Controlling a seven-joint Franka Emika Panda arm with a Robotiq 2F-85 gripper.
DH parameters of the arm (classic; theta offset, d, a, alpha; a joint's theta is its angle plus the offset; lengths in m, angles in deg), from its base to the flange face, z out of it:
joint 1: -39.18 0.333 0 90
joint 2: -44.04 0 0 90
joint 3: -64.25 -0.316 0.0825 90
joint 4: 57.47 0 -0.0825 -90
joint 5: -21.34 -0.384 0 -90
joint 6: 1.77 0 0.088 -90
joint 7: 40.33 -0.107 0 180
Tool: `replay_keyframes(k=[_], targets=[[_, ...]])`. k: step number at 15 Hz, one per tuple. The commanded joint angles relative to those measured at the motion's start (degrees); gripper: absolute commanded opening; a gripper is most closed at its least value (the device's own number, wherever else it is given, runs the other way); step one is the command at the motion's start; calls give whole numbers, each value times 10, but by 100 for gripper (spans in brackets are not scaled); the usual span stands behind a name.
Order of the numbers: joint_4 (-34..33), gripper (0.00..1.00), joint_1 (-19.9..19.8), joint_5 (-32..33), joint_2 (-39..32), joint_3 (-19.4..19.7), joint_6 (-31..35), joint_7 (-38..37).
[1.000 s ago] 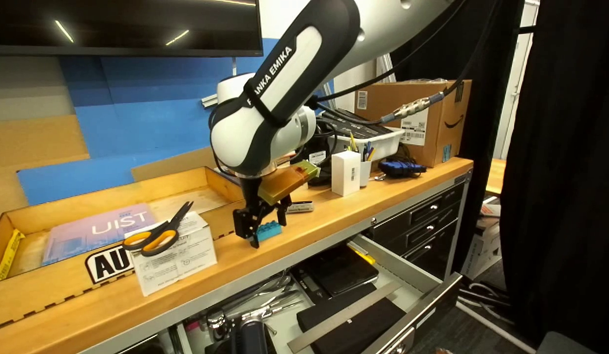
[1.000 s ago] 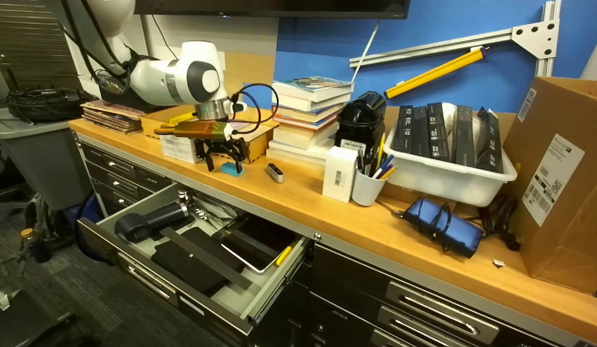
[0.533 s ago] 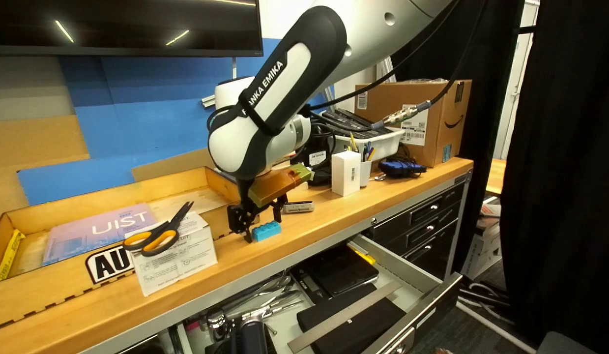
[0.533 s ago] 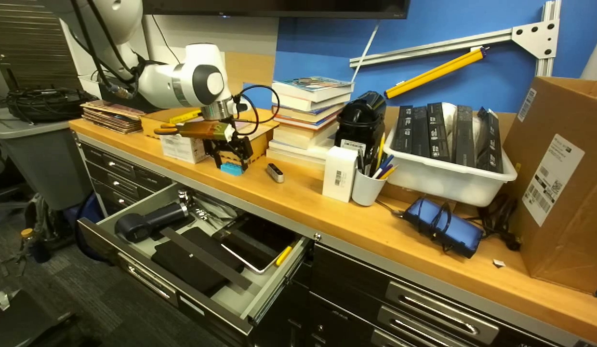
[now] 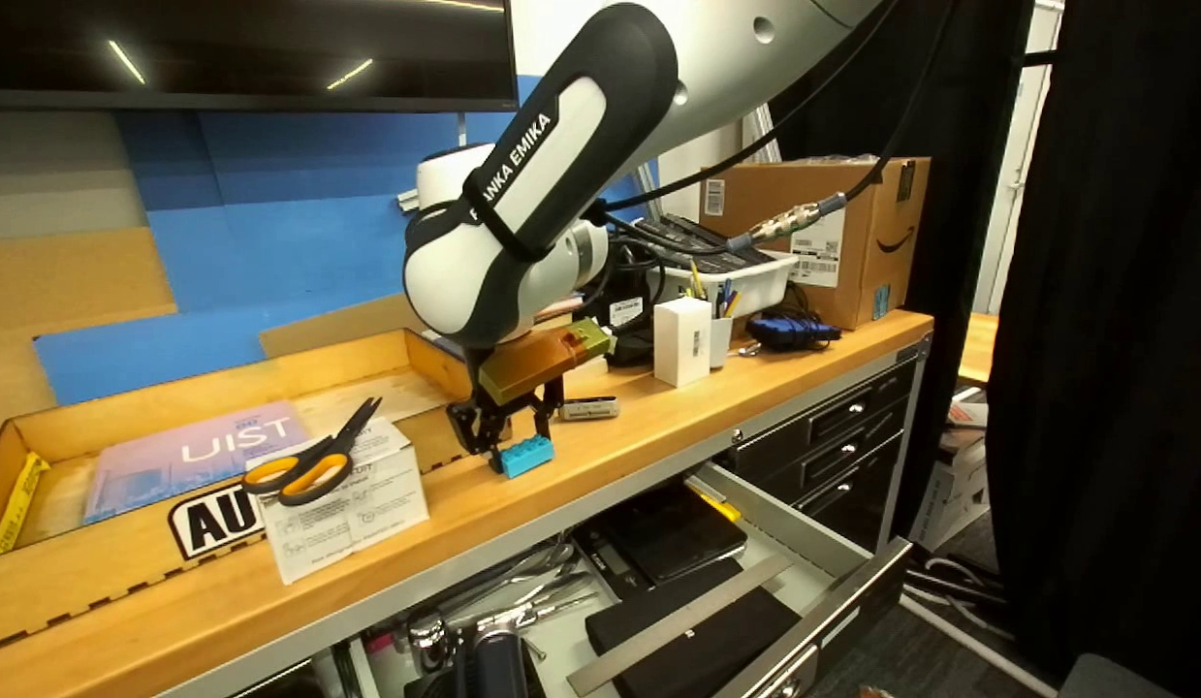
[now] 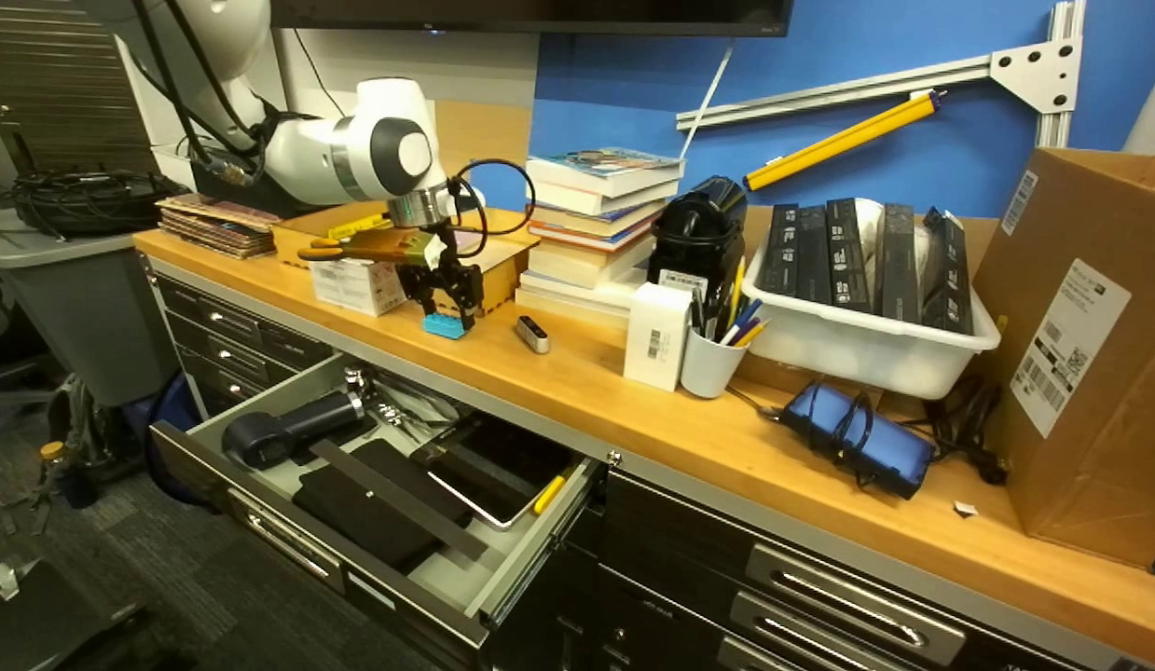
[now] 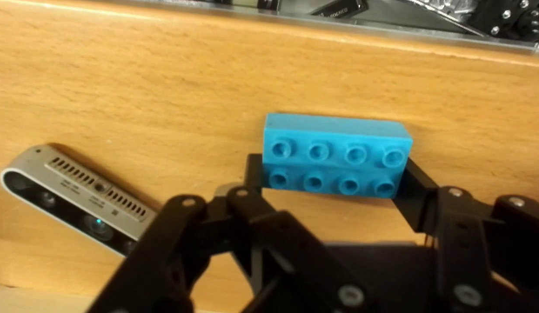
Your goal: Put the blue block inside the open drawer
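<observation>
On the wooden desk (image 6: 577,373) we note the blue block (image 7: 336,154) near the front edge, clasped at both ends by the hand (image 7: 334,176); the open drawer (image 6: 414,610) lies below.

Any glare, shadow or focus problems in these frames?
In an exterior view, white light streaks glare off the black flat screen; in the wrist view, the lower studs of the cyan-blue plastic block lie in shade, and small lettering on the slim silver camera is too blurred to read.

Glare streaks on screen (image 5: 241,48); floor (image 6: 232,596) dim; wrist view soft.
</observation>
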State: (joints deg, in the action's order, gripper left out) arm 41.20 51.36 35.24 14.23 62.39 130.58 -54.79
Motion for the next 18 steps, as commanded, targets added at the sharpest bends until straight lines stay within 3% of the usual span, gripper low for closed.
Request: replay_keyframes(k=[1,5,9,13,14,15,16,18], targets=[[38,47,2,7,48,4,-55,24],[129,47,-12,19,113,4,-71,46],[219,47,-30,14,145,2,-17,46],[283,47,-32,24,129,5,47,31],[293,83,-34,17,122,3,60,36],[303,93,-34,14,119,4,72,35],[313,99,-36,10,121,3,80,41],[329,100,-39,1,134,2,74,54]])
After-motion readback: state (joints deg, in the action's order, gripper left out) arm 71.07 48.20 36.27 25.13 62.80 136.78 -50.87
